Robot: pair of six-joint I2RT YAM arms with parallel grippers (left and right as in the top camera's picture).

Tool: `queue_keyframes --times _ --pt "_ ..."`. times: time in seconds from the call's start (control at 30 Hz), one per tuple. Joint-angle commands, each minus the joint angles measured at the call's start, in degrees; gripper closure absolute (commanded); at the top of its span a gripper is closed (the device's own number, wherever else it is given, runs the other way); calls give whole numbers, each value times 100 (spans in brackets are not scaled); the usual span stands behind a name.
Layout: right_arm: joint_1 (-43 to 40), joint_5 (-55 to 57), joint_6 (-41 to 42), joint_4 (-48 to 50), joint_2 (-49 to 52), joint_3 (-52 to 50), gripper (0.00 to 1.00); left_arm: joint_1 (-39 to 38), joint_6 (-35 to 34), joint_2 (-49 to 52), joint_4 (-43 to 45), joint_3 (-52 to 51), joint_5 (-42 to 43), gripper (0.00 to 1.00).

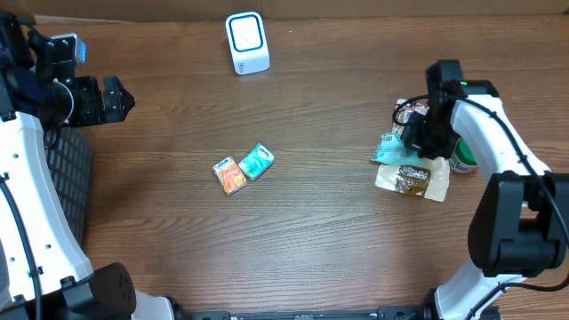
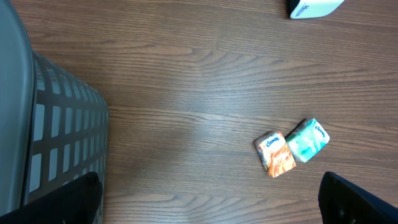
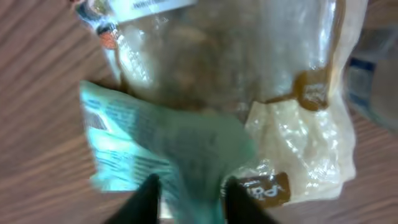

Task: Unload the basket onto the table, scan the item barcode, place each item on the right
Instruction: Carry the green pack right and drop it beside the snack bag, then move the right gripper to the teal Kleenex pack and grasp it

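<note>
Can't read any print on the teal packet (image 3: 155, 143) or the clear bag (image 3: 280, 93) from the right wrist (all smeared). Can't tell whether the right gripper (image 3: 194, 198) actually pinches the packet either. Only get a corner of the scanner (image 2: 314, 7), cut off up top.

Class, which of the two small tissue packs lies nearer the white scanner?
The teal tissue pack; the orange pack lies beside it, farther from the scanner.
</note>
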Motion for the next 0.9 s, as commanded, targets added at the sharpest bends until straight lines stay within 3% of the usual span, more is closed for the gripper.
queue_keyframes --times 0.0,0.17,0.43,0.57,0.77,0.87 --pt "-76 20 -52 -31 -20 -7 56 -48 105 -11 9 57 4 1" --pt "-94 0 -337 -251 -22 168 48 -48 103 -11 9 57 7 0" --pt "-17 -59 -485 -1346 -24 1456 56 -48 103 -11 9 57 7 0" --pt "258 -883 -1021 -1589 -24 1926 55 -48 103 -11 9 57 7 0" --pt "1005 -2133 -984 -966 -22 1845 55 -48 105 -11 9 57 7 0" --pt "1491 -2223 -420 -426 -15 1746 58 -48 103 -11 7 57 7 0"
